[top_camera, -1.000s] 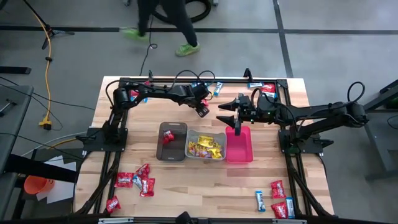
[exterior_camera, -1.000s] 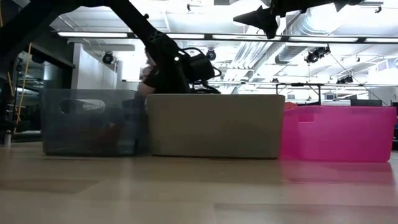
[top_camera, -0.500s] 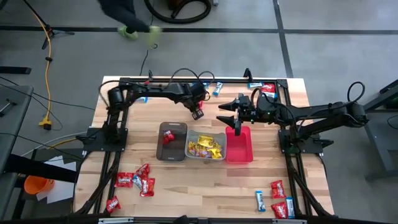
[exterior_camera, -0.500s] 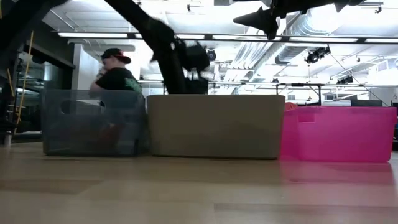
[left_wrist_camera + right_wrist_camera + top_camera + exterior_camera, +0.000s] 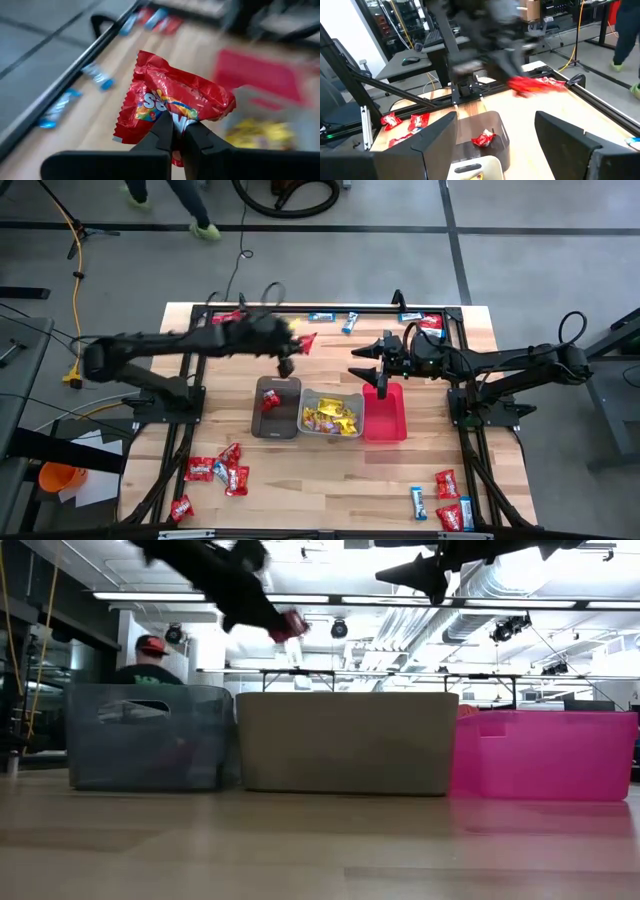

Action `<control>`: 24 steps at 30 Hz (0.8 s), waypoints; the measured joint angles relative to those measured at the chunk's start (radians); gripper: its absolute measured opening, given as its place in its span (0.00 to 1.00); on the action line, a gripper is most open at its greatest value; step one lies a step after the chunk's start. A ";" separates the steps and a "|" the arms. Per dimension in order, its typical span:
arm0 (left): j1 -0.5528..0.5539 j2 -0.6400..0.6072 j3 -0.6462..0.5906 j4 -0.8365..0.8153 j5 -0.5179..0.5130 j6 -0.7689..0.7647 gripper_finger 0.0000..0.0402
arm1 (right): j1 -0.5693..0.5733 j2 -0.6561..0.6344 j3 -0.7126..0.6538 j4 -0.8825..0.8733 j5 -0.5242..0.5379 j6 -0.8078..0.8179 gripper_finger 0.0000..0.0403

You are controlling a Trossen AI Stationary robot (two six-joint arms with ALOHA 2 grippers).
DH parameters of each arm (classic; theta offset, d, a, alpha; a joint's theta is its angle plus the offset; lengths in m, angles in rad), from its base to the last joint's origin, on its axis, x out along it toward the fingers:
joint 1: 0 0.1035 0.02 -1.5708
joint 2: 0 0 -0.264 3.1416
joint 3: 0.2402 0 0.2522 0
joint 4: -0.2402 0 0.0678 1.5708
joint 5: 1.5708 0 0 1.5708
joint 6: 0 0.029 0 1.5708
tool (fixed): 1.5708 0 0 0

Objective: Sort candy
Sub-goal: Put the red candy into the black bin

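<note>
Left gripper [image 5: 177, 131], open before, swung left, clamped crinkly red foil candy packet [image 5: 172, 105]; right gripper [image 5: 380, 366] stayed apart above glossy pink plastic bin [image 5: 385, 420].

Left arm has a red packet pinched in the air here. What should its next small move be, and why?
Probably carry it on over the brown bin and let go. The left gripper is shut on a red packet, held above the table near that bin's far edge, and the bin already holds one red packet. The yellow packets lie in the grey bin.

Two black jointed arms [image 5: 500, 365], looped black cables, wedge-shaped dark fingers [image 5: 432, 142].
</note>
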State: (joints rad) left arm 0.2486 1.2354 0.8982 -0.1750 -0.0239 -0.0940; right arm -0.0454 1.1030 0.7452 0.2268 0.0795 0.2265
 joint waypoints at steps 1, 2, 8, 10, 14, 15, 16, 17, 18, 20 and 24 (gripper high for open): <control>-0.031 -0.053 -0.060 0.054 0.001 -0.035 0.00 | 0.000 0.000 0.000 -0.003 0.000 0.000 0.65; -0.064 -0.103 -0.120 0.111 0.001 -0.070 0.00 | 0.000 0.000 0.000 -0.005 0.000 0.000 0.65; -0.318 -0.296 -0.317 0.234 -0.139 -0.194 0.00 | 0.000 0.000 0.000 -0.005 0.000 0.000 0.65; -0.390 -0.307 -0.331 0.187 -0.195 -0.205 0.00 | 0.000 0.000 0.000 -0.005 0.000 0.000 0.65; -0.473 -0.291 -0.330 0.127 -0.228 -0.224 0.00 | 0.000 0.000 0.000 -0.005 0.000 0.000 0.65; -0.482 -0.284 -0.331 0.122 -0.230 -0.241 0.01 | 0.000 0.000 0.000 -0.005 0.000 0.000 0.65; -0.487 -0.277 -0.331 0.122 -0.235 -0.265 0.02 | 0.000 0.000 0.000 -0.005 0.000 0.000 0.65; -0.488 -0.272 -0.330 0.121 -0.243 -0.290 0.03 | 0.000 0.000 0.000 -0.005 0.000 0.000 0.65; -0.487 -0.269 -0.328 0.111 -0.248 -0.308 0.05 | 0.000 0.000 0.000 -0.005 0.000 0.000 0.65; -0.486 -0.268 -0.316 0.071 -0.249 -0.321 0.10 | 0.000 0.000 0.000 -0.005 0.000 0.000 0.65; -0.486 -0.268 -0.273 -0.029 -0.249 -0.323 0.23 | 0.000 0.000 0.000 -0.005 0.000 0.000 0.65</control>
State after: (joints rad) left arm -0.2379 0.9672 0.6256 -0.2040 -0.2726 -0.4167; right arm -0.0456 1.1030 0.7452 0.2218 0.0795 0.2268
